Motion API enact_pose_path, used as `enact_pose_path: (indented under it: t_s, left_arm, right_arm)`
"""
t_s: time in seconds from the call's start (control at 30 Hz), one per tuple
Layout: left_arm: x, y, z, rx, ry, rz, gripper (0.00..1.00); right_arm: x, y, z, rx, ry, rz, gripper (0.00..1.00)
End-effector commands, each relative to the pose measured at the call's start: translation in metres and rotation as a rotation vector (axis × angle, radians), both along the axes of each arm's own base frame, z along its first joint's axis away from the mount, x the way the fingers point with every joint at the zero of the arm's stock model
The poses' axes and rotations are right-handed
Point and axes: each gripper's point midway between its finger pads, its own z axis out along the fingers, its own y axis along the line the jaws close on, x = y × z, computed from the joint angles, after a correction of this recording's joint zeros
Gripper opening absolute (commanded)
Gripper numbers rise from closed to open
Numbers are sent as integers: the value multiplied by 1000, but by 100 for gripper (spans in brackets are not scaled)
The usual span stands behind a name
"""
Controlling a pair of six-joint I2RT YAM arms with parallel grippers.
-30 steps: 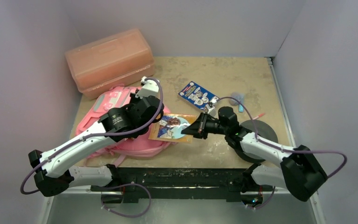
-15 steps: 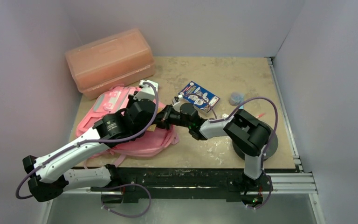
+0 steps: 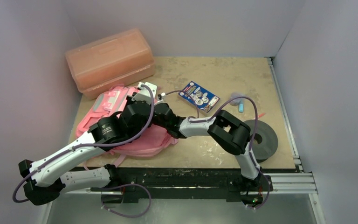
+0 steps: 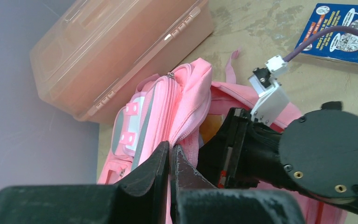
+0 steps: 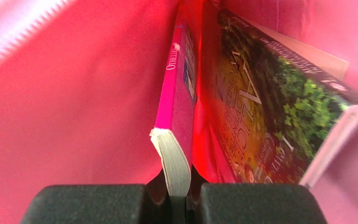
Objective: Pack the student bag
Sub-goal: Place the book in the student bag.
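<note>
The student bag [image 3: 103, 101], a soft pink backpack, lies at the left of the table. My left gripper [image 4: 171, 148] is shut on the pink fabric edge of its opening [image 4: 189, 100], lifting it. My right gripper [image 5: 179, 186] reaches inside the bag and is shut on a thin book with a pink spine [image 5: 176, 112]. That book stands on edge against the bag's pink lining [image 5: 65, 116]. Beside it inside the bag stands a second book with a green and orange cover [image 5: 265, 107]. In the top view the right wrist [image 3: 170, 122] disappears under the left arm at the bag's mouth.
A salmon-orange translucent plastic box [image 3: 109, 60] stands behind the bag at the back left. A blue illustrated book [image 3: 198, 96] lies mid-table. Farther right are a small blue item [image 3: 239, 104], a red pen [image 3: 260, 115] and a dark grey roll [image 3: 261, 137].
My right arm has swung left from the middle of the table, carrying the thin book into the bag's opening. My left gripper has kept its hold on the bag's edge.
</note>
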Motion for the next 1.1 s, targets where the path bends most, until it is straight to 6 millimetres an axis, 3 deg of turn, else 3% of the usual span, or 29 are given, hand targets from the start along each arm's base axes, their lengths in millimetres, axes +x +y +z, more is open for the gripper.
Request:
enact_pose_path:
  t_s: [0.0, 0.17, 0.27, 0.37, 0.63, 0.83, 1.0, 1.07]
  left_arm:
    - [1, 1, 26, -119, -86, 7, 0]
    - [0, 2, 23, -121, -85, 4, 0]
    - [-1, 2, 21, -118, -81, 2, 0]
    - [-1, 2, 21, -116, -80, -1, 0]
    - [-1, 1, 18, -109, -74, -10, 0]
    - [0, 2, 14, -96, -76, 1, 0]
    - [1, -1, 13, -104, -70, -5, 0]
    - [1, -3, 12, -104, -67, -8, 0]
  right_arm:
    - [17, 22, 17, -31, -133, -91, 9]
    - [16, 36, -5, -72, -166, -86, 22]
    - [13, 34, -14, -87, -159, -75, 43]
    - [7, 32, -16, -120, -171, -45, 55]
    - [-13, 7, -20, -283, -194, 38, 76]
    - [-31, -12, -6, -380, -290, 143, 84]
    - [-43, -38, 6, -444, -415, 192, 98]
    - [-47, -52, 11, -477, -462, 197, 99]
